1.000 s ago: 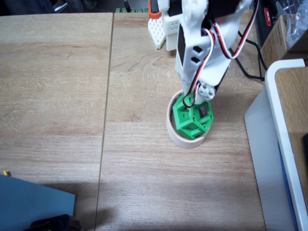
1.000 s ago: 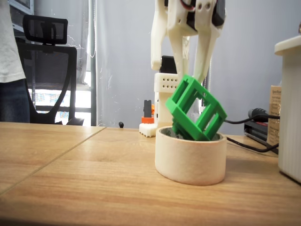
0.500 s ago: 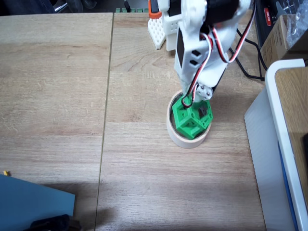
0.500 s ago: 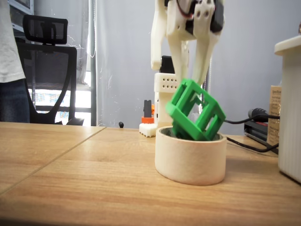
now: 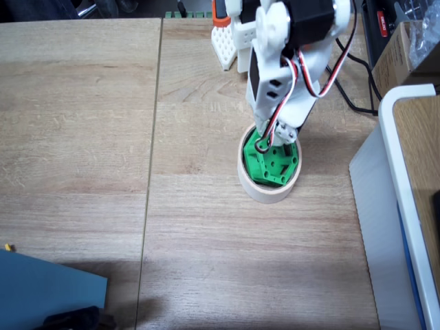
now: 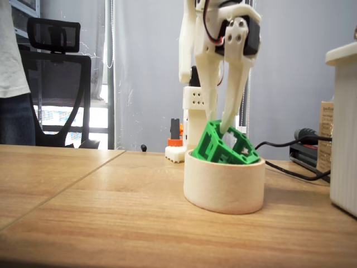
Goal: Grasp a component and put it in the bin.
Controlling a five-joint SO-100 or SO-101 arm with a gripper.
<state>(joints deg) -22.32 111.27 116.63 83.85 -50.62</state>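
now the green block [image 5: 273, 163] sits inside the tape roll [image 5: 256, 190], tilted, with one side raised above the rim and the other sunk lower, as the low fixed view shows [image 6: 223, 148]. from above, its holed face looks up out of the ring and takes up most of the opening. the tape roll [image 6: 223, 187] stands flat on the wooden table [image 5: 82, 137], near the white-rimmed box [image 5: 385, 158] at the right edge of that view.

the gripper [image 6: 223, 129] hangs straight down over the roll from the white arm [image 5: 285, 62]. in the low view its two fingers [image 6: 234, 100] are spread a little, and their tips reach the upper edge of the block. whether they press on the block or merely touch it, i cannot tell, so i cannot tell if the gripper holds it or has let go. from above the gripper [image 5: 275, 141] covers the far edge of the block, with red, black and white wires [image 5: 302, 72] looping down its side.

behind the arm stands its white base with an orange part [image 6: 175, 142]. a black cable [image 6: 290, 167] lies on the table right of the roll. an office chair [image 6: 56, 84] stands far left.
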